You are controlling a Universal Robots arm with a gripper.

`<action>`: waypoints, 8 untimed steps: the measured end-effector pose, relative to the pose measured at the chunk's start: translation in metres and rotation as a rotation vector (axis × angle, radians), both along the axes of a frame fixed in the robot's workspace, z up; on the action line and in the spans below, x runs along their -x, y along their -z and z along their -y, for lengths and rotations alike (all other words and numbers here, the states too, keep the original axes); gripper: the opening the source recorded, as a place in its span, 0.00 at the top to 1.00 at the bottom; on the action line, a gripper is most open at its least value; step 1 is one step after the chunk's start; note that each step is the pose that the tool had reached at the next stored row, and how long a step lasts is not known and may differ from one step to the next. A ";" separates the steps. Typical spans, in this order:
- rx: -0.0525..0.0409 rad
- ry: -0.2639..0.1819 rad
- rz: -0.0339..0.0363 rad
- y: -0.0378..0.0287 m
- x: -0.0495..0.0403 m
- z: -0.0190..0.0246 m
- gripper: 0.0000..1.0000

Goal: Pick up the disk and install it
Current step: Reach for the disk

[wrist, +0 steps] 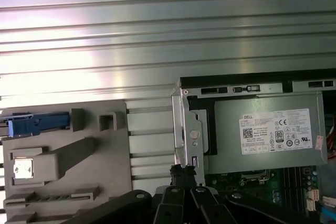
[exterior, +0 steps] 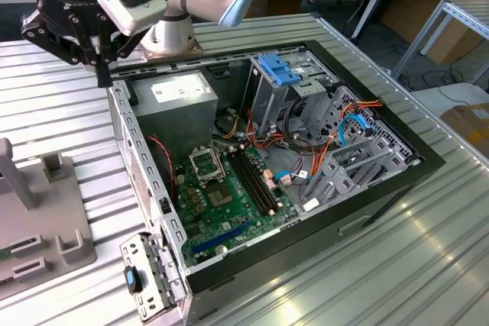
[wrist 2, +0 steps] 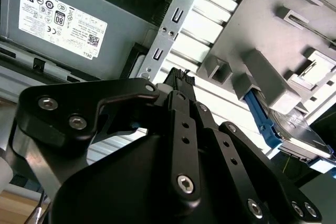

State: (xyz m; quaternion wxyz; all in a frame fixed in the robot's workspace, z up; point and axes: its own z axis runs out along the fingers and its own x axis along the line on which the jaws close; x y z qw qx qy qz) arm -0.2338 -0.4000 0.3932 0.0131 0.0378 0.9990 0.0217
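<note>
The disk (wrist 2: 297, 129), a grey metal drive in a blue carrier, stands on edge in a slot of the grey fixture (wrist 2: 262, 40). In the first wrist view its blue edge, the disk (wrist: 38, 124), shows at the fixture's (wrist: 68, 156) far end. My gripper (exterior: 103, 75) hangs above the open computer case's wall, at the exterior view's left beside the power supply (exterior: 172, 101). Its black fingertips (wrist: 182, 170) are pressed together with nothing between them. The gripper (wrist 2: 181, 77) is well apart from the disk, with bare table slats between.
The open case holds a motherboard (exterior: 221, 188), a grey drive cage with a blue clip (exterior: 279, 74) and orange and blue cables (exterior: 348, 124). The fixture (exterior: 46, 211) lies on the ribbed metal table at the exterior view's left. The arm's base (exterior: 172, 36) stands behind the case.
</note>
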 end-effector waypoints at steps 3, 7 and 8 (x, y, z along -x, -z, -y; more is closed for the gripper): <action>-0.0001 0.000 0.0001 0.0001 0.0087 0.0003 0.89; 0.0000 0.000 0.0000 0.0001 0.0186 0.0008 0.89; -0.0001 0.000 0.0000 0.0001 0.0201 0.0009 0.89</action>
